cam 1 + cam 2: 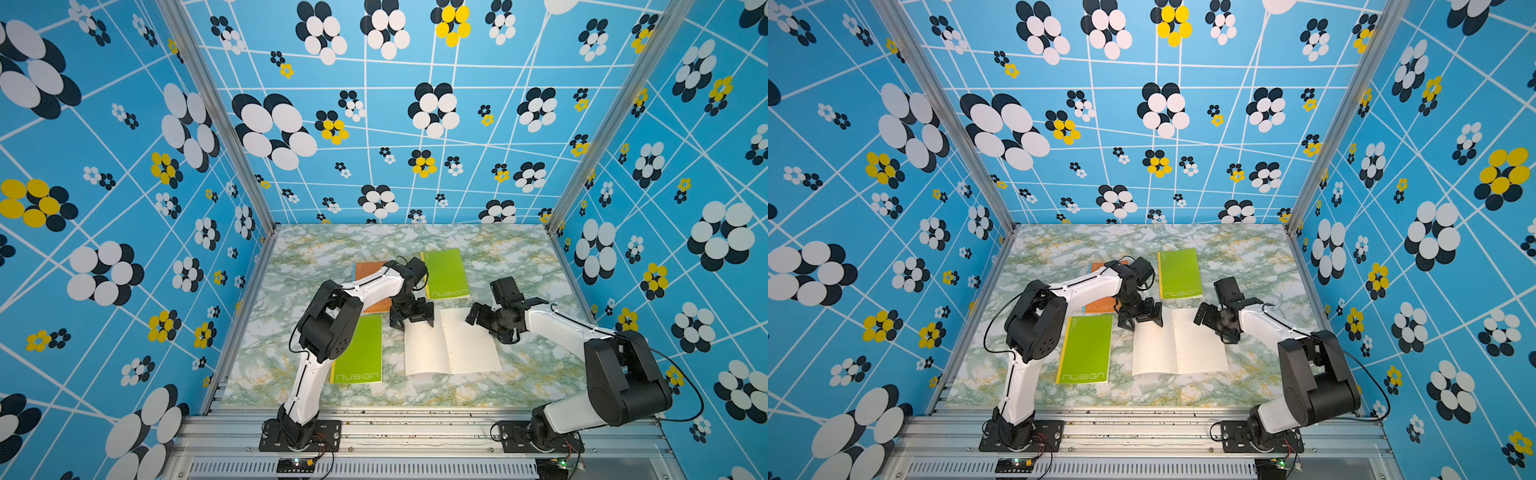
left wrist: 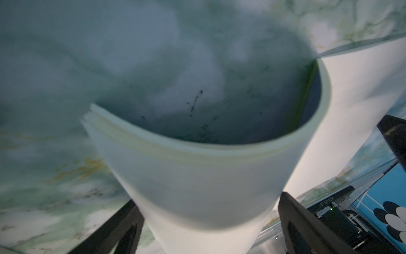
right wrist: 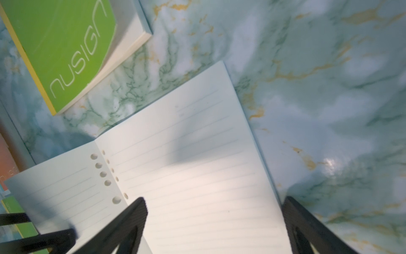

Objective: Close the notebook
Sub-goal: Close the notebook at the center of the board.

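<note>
The notebook (image 1: pixel 457 347) (image 1: pixel 1183 345) lies open on the marble table, its lined white pages facing up. My left gripper (image 1: pixel 413 323) (image 1: pixel 1142 323) is at the far corner of its left page. In the left wrist view that gripper (image 2: pixel 208 222) is open, and a stack of pages (image 2: pixel 197 176) curls up between its fingers (image 2: pixel 294 217). My right gripper (image 1: pixel 490 328) (image 1: pixel 1214 326) hovers over the far part of the right page. In the right wrist view it (image 3: pixel 213 211) is open, with the flat right page (image 3: pixel 197 154) beneath it and nothing between the fingers.
A closed green notebook (image 1: pixel 359 353) lies at the front left, beside the left arm. Another green one (image 1: pixel 445 272) (image 3: pixel 61 48) lies behind the open notebook. An orange notebook (image 1: pixel 370 270) is partly hidden under the left arm. Patterned walls enclose the marble table (image 1: pixel 519 257).
</note>
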`<act>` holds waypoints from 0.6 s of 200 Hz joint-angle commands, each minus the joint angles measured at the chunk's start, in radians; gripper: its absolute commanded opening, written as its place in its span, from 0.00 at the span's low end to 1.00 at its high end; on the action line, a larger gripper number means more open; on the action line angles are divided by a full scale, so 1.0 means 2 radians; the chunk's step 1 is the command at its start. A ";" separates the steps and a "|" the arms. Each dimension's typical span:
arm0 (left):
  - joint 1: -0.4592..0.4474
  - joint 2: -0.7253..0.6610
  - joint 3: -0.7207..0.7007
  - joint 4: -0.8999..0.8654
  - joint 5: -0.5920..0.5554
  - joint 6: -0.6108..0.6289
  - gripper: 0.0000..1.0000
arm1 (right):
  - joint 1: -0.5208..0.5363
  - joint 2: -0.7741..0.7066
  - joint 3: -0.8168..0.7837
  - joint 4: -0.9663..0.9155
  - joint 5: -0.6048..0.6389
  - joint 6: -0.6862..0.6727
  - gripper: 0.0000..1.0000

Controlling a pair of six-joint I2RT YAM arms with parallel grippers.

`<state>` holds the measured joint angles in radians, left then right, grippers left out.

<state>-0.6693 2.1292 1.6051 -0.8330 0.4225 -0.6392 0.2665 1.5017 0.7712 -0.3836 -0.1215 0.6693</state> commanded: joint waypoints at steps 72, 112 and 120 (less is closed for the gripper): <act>-0.035 -0.090 0.004 0.065 0.056 0.054 0.95 | 0.010 0.036 -0.014 -0.026 -0.018 0.006 0.99; -0.057 -0.064 0.043 0.055 0.067 0.060 0.95 | -0.005 0.012 -0.008 -0.058 0.005 0.001 0.99; -0.061 -0.055 0.051 0.054 0.067 0.061 0.95 | -0.017 -0.002 -0.007 -0.069 0.013 -0.002 0.99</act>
<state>-0.7677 1.9743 1.6405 -0.7109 0.5278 -0.5484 0.2668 1.5089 0.7845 -0.3912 -0.1143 0.6685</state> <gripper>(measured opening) 0.950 0.990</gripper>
